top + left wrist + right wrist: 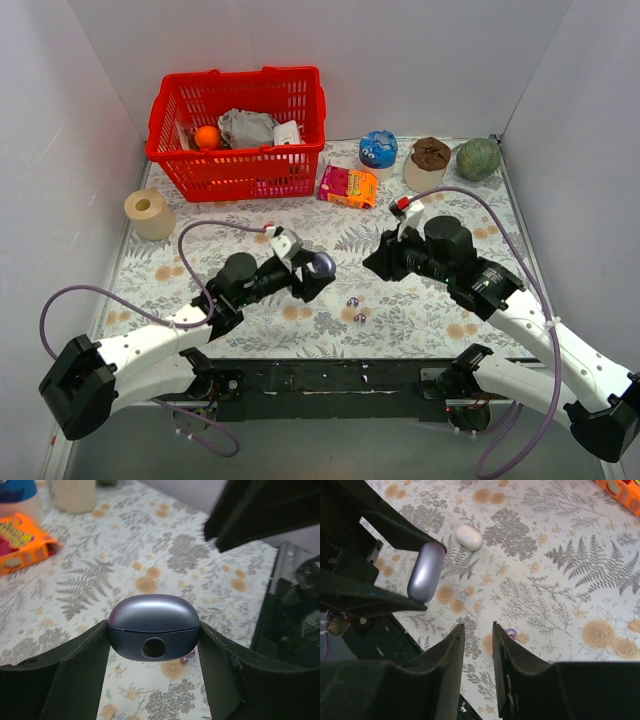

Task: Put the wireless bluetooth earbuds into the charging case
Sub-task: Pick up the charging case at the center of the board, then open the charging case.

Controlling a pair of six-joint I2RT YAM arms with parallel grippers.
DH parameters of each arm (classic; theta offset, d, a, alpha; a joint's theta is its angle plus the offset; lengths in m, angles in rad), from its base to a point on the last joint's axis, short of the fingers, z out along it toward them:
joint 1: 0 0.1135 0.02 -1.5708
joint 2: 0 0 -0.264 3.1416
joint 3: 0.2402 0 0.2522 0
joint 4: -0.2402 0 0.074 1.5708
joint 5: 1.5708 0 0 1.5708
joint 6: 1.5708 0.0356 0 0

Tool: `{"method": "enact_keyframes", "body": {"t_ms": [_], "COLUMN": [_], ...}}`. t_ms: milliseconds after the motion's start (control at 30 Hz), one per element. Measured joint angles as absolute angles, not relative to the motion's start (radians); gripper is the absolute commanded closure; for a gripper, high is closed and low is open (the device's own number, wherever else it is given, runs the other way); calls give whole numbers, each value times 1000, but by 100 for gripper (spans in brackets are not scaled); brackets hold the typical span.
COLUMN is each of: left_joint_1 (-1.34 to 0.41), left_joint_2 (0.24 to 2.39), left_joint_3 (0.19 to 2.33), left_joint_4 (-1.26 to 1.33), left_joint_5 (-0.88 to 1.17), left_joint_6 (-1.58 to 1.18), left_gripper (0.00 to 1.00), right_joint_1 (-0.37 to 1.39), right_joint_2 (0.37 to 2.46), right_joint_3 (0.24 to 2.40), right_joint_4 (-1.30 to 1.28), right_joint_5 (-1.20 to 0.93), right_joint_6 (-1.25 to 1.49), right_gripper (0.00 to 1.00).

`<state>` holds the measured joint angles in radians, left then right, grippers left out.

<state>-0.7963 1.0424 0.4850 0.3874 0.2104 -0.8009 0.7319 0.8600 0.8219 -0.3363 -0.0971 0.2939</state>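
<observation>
Two buds (351, 301) yet to seat: from above, lying loose and close together on the table (330, 235) between the arms, with the case (322, 264) clenched in the left gripper (314, 272) and turned toward the right gripper (385, 262), seemingly to steady it for that arm. From the left wrist, case pinched by its ends between both fingers (75, 670), lid shut, so likely needing opening first. From the right wrist, jaws slightly parted on nothing, held high and off to the side of the buds, probably to open the case.

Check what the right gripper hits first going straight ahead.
Likely the tablecloth, with one earbud well below the right gripper; the charging case sits off that line. Depth unclear.
</observation>
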Motion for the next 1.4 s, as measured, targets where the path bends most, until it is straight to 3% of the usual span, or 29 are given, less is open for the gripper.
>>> {"method": "enact_keyframes", "body": {"t_ms": [67, 167, 233, 567, 1400], "left_joint_1": [-809, -829, -854, -994, -1017], "left_joint_2": [977, 934, 923, 830, 801], "left_joint_3": [413, 366, 364, 336, 336], "left_joint_4": [491, 532, 532, 500, 423], "left_joint_5": [266, 327, 326, 196, 102], "left_joint_6": [-814, -830, -819, -687, -599], "left_gripper": [100, 100, 100, 100, 100], "right_joint_1": [739, 760, 787, 997, 999], "right_joint_2": [888, 935, 953, 1087, 1193], "right_joint_3": [882, 973, 1018, 1136, 1135], "right_joint_4": [-358, -371, -376, -469, -521], "right_joint_5": [-141, -180, -191, -110, -52], "right_joint_6": [280, 276, 278, 297, 342], "right_gripper": [51, 29, 25, 24, 28]}}
